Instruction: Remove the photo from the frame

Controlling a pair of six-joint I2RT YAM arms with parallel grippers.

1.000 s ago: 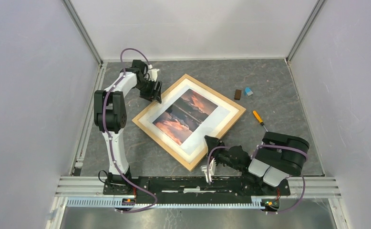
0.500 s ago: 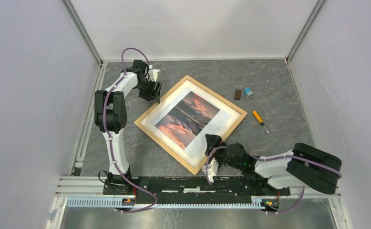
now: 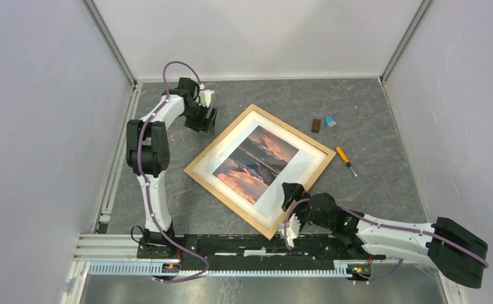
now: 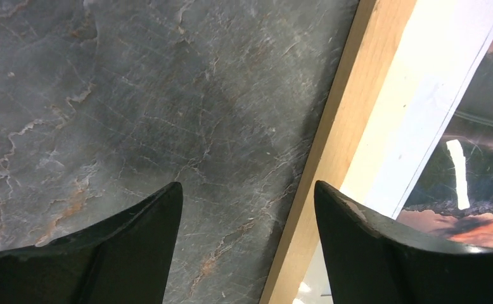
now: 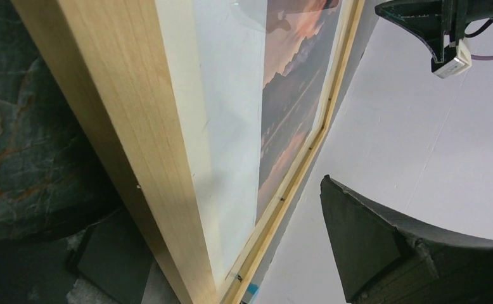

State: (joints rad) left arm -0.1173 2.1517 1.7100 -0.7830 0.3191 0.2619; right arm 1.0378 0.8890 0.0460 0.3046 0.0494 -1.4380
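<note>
The frame (image 3: 294,131) lies face up and skewed in the middle of the table, with a light-wood rim. Behind its glass the photo (image 3: 256,166) shows an orange sunset over dark water inside a white border. My left gripper (image 3: 206,123) hovers open just off the frame's far-left edge. In the left wrist view the gripper (image 4: 247,190) has bare table between its fingers and the rim (image 4: 332,158) beside the right one. My right gripper (image 3: 289,195) is open at the near-right edge. In the right wrist view its fingers (image 5: 383,253) straddle the rim (image 5: 123,114), with a wide gap.
A small brown block (image 3: 316,125) and a blue piece (image 3: 330,121) lie at the far right. An orange-handled screwdriver (image 3: 343,156) lies right of the frame. Grey walls close in three sides; a metal rail (image 3: 256,244) runs along the near edge.
The frame has slid right and toward the near edge, turning a little. The right arm has stretched out to the right with its gripper staying at the frame's edge. The left gripper barely moved.
</note>
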